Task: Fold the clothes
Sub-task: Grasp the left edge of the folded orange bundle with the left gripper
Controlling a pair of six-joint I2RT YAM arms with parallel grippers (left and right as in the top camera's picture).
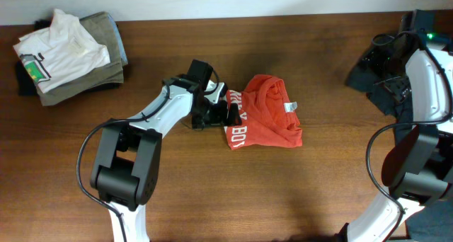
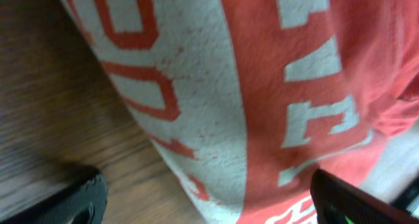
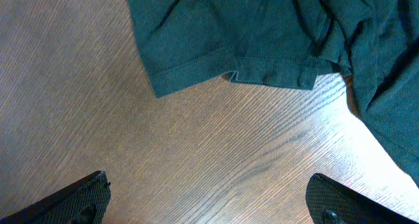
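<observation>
T-shirt (image 1: 269,122) — crumpled, lettering (image 1: 236,134) partly hidden | left tool (image 2: 219,201) spread at edge

even light; left wrist view blurred

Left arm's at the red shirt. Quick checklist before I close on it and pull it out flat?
1. Left gripper open: ok, fingers spread wide.
2. Cloth between its fingers: cannot tell; the orange-red T-shirt has its lettered edge under the gripper, contact unclear.
3. T-shirt laid flat: not ok, crumpled in a heap.
4. Right gripper free: ok, open and empty above bare table, beside a dark garment.
5. Right gripper near the T-shirt: not ok, it is at the table's right end.
6. White shirt and khaki garment out of the way: ok, stacked in the far left corner.
</observation>
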